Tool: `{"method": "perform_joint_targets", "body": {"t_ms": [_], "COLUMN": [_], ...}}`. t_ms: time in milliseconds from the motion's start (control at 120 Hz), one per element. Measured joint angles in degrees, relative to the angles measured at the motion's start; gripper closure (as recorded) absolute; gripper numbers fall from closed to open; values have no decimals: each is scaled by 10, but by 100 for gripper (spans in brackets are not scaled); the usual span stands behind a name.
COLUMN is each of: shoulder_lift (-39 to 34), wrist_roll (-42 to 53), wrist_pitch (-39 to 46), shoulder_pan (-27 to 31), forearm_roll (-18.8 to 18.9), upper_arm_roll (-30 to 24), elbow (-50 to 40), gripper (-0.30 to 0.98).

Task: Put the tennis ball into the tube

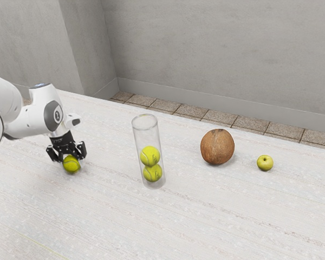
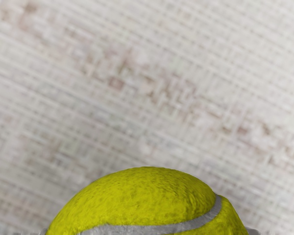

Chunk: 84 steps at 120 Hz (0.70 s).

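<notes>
– Where is the tennis ball [image 1: 71, 164] in front of you, operator?

– Seen toward the exterior view's left: your bright yellow-green ball, at the end effector [image 1: 69, 156] above the pale desk [image 1: 206, 216], outside the tube [image 1: 139, 146]. In the wrist view, its rounded side and grey seam curve along the lower edge.

– And your end effector, open or gripping?

– Pointed downward over the ball; whether it stands open or has a grip, I cannot tell you.

– What stands beyond it?

– Your clear tube, upright, open rim at the top, with an upper ball [image 1: 150, 156] resting on a lower ball [image 1: 153, 173] inside. Farther toward the exterior view's right, a brown coconut [image 1: 217, 147] sits near a small yellow-green apple [image 1: 265, 162], the two apart.
</notes>
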Motion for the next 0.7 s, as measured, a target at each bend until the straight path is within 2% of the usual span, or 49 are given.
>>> {"method": "perform_joint_targets", "body": {"t_ms": [125,225,383,508,700], "shoulder_lift": [-51,-106,-152,-155,-121], "wrist_roll": [-2,-20,-64,-107,-173], "wrist_pitch": [-19,-69,-183,-276,-352], "shoulder_pan": [-7,-35,-62,-86,-122], "forearm_roll": [15,56,124,154,165], "upper_arm_roll": [-3,-5,-41,-65,-97], "elbow": [-2,23,134,216,279], "gripper": [36,37,37,36,35]}}
